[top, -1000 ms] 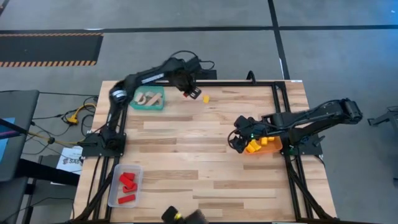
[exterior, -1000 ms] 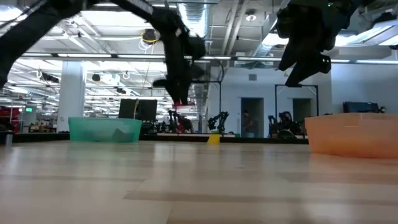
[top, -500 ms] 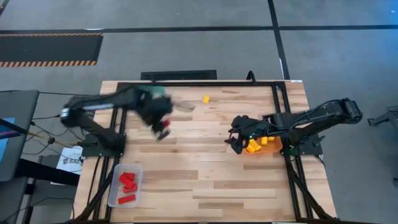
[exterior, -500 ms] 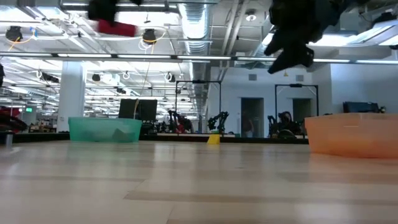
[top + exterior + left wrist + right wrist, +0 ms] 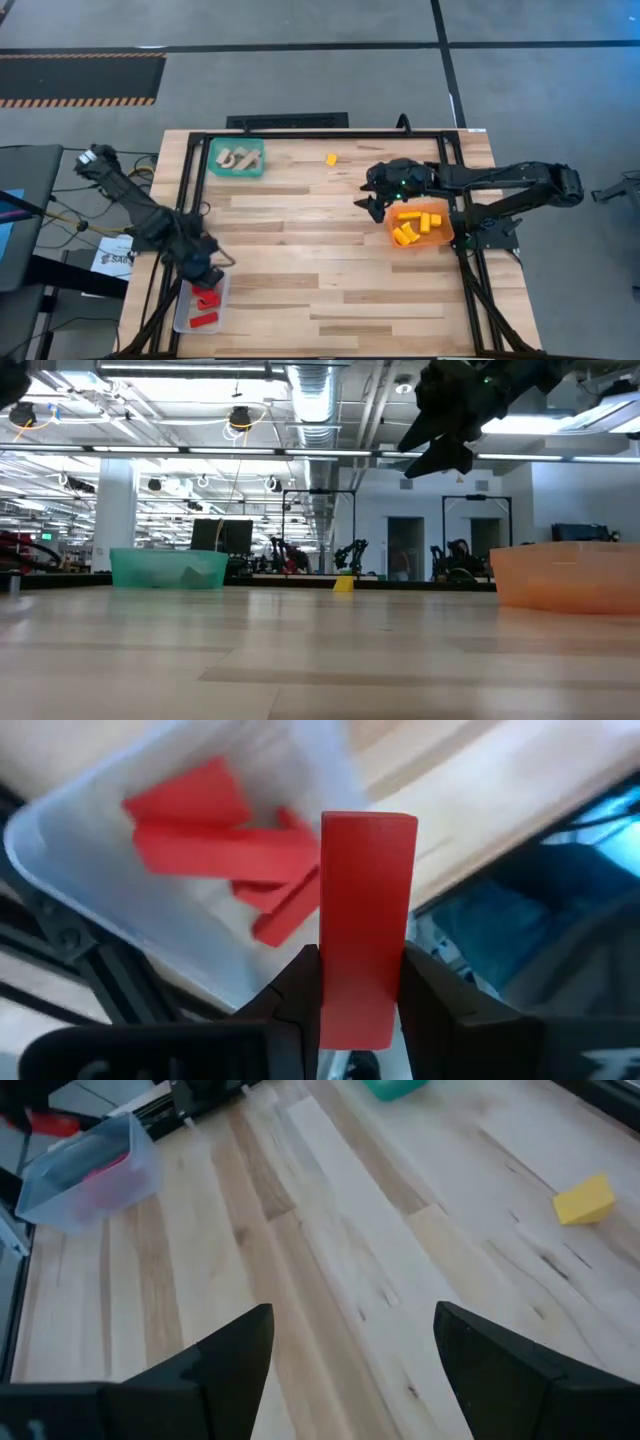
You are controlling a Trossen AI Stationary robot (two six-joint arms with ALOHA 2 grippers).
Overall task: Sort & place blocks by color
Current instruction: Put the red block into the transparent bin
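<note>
Left gripper [image 5: 360, 985] clamped on a red block [image 5: 366, 920], the two dark fingers pressing its long sides; the block is a plain, smooth-faced rectangular brick held on end, poised above the clear tray [image 5: 90, 895]. From above, this gripper [image 5: 200, 272] sits at the tray's [image 5: 181, 318] upper end, by the table's near-left corner. Inside the tray lie more red blocks [image 5: 205, 300], bricks overlapping one another at loose angles; in the wrist view they look blurred [image 5: 215, 850]. Right gripper [image 5: 372, 205] hangs above the table toward its right edge, just beside the orange tray [image 5: 445, 236], fingers spread wide apart with nothing between them; the wrist view shows bare planks between its fingers [image 5: 220, 1355]. Orange tray holds several yellow blocks [image 5: 415, 225], short bricks and cylinders in a heap. One yellow block [image 5: 331, 159] lies alone on the table near the far edge, well apart from every tray; it is a small chunky piece, seen also from the right wrist [image 5: 584, 1199]. Teal tray [image 5: 255, 172] at the far-left corner holds pale wooden blocks [image 5: 234, 158]. Table [image 5: 320, 270] is light butcher-block planks in a black metal frame. Floor is grey concrete with a striped hazard strip [image 5: 80, 78] to the far left. At table height: teal tray [image 5: 165, 568], orange tray [image 5: 565, 575], right gripper [image 5: 440, 450] overhead, and a big hall with ceiling lights and ducting [image 5: 310, 400] behind.
</note>
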